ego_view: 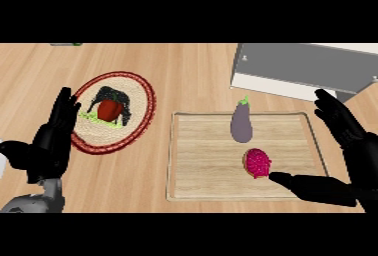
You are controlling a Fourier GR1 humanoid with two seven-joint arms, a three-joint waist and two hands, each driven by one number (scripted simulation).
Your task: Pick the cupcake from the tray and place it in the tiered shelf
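Pink-frosted cupcake (258,162) on the wooden tray (199,165), toward the tray's right side, untouched. Purple eggplant (241,123) just behind the cupcake on the same tray. Right robot hand (353,150) at the tray's right edge, released, fingers straight, thumb tip near the cupcake but apart from it. Left robot hand (50,140) well left of the tray, released, fingers up, resting over the counter (184,75). Woven mat (140,107) with a red object on it left of the tray. Grey-and-white shelf (306,67) beyond the tray's far right corner.

The tray (184,150) is pale wood. On it lie a magenta speckled cupcake (258,162) and a purple eggplant (241,124). Left of it, a red-rimmed woven mat (140,117).
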